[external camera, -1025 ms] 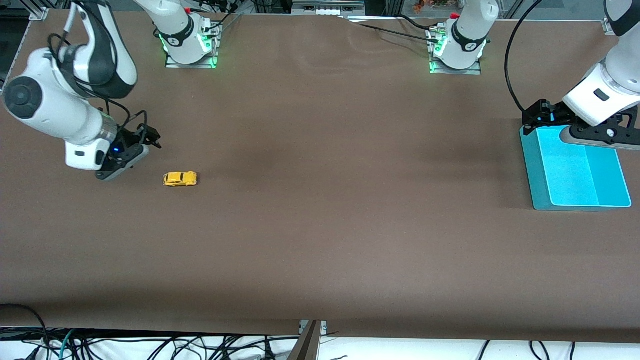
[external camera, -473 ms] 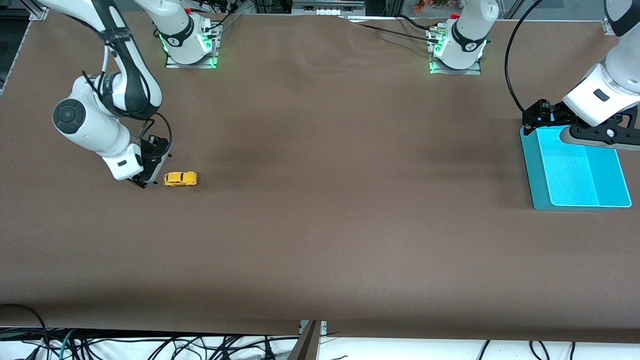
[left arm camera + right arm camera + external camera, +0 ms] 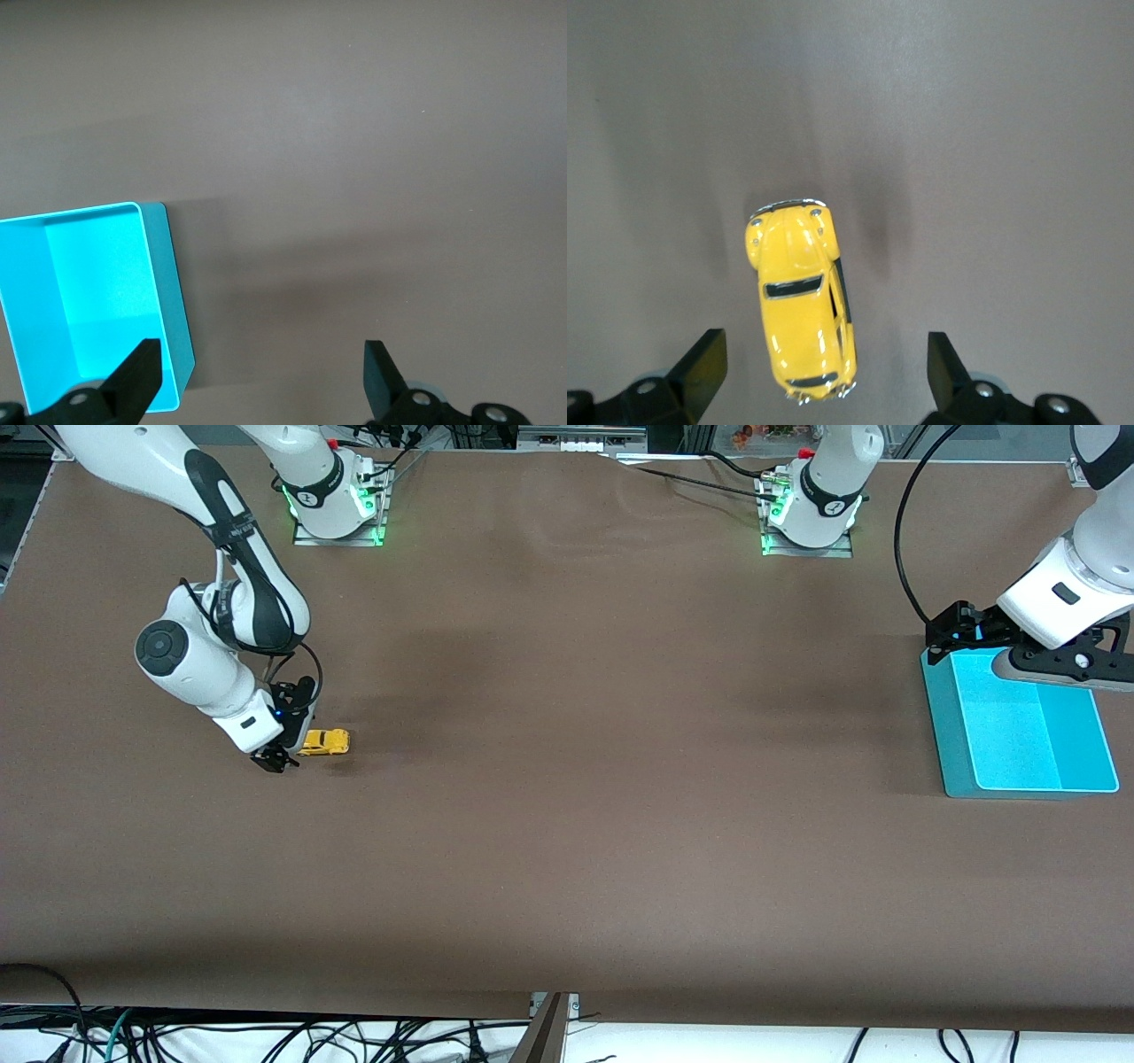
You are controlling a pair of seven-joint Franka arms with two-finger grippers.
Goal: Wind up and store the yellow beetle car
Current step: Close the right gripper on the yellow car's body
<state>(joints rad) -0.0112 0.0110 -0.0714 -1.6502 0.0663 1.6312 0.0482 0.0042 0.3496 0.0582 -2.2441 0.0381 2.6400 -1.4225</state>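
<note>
Car (image 3: 801, 301) looks light, hard, free-rolling; grip its flanks; right end effector (image 3: 818, 381) gapes wide over its tail; left end effector (image 3: 261, 382) waits wide over tray (image 3: 174, 301).

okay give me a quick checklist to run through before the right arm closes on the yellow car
1. Right gripper open: ok, jaws spread wide.
2. Car between the jaws: ok, its near end sits in the gap, with space on both sides.
3. Car upright on its wheels on the table: ok.
4. Gripper low enough to grasp: cannot tell; the front view shows it at the car's end toward the right arm's end of the table, height unclear.
5. Tray ready for storing: ok, nothing in it, at the left arm's end.
6. Left gripper out of the way: ok, waiting open over the tray's edge.
</note>
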